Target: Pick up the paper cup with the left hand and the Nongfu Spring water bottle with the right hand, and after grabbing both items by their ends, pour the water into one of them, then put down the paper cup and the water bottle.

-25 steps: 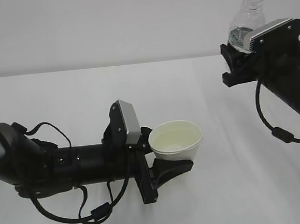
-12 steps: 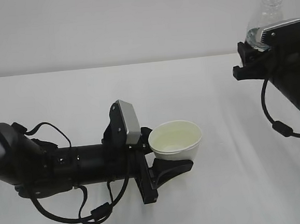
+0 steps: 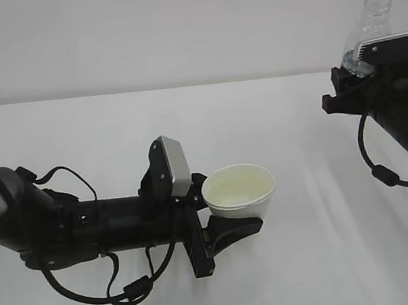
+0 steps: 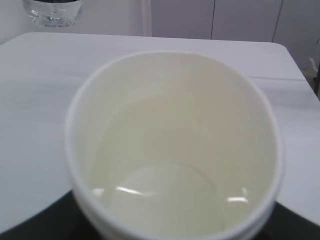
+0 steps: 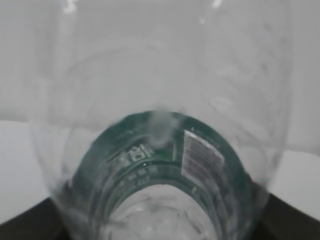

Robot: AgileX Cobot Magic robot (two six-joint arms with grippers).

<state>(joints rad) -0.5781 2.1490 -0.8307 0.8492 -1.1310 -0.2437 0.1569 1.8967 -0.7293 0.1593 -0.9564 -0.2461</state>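
Observation:
The white paper cup point(image 3: 239, 191) is upright, just above the table near the middle, with my left gripper point(image 3: 227, 218) shut on its lower part; one black finger point(image 3: 233, 231) shows under it. In the left wrist view the paper cup point(image 4: 172, 150) fills the picture, its pale yellowish inside glinting at the bottom. At the far upper right my right gripper point(image 3: 345, 72) is shut on the Nongfu Spring water bottle point(image 3: 369, 23), which stands upright with its open neck on top. Up close, the bottle's green label point(image 5: 150, 160) shows through the clear plastic.
The white table point(image 3: 82, 127) runs back to a pale wall. The left arm point(image 3: 89, 221) with its cables lies low across the front left. The bottle's base point(image 4: 52, 12) shows at the top left of the left wrist view.
The right arm has carried the bottle to the right and slightly down, away from the cup. The left arm and the cup have stayed put.

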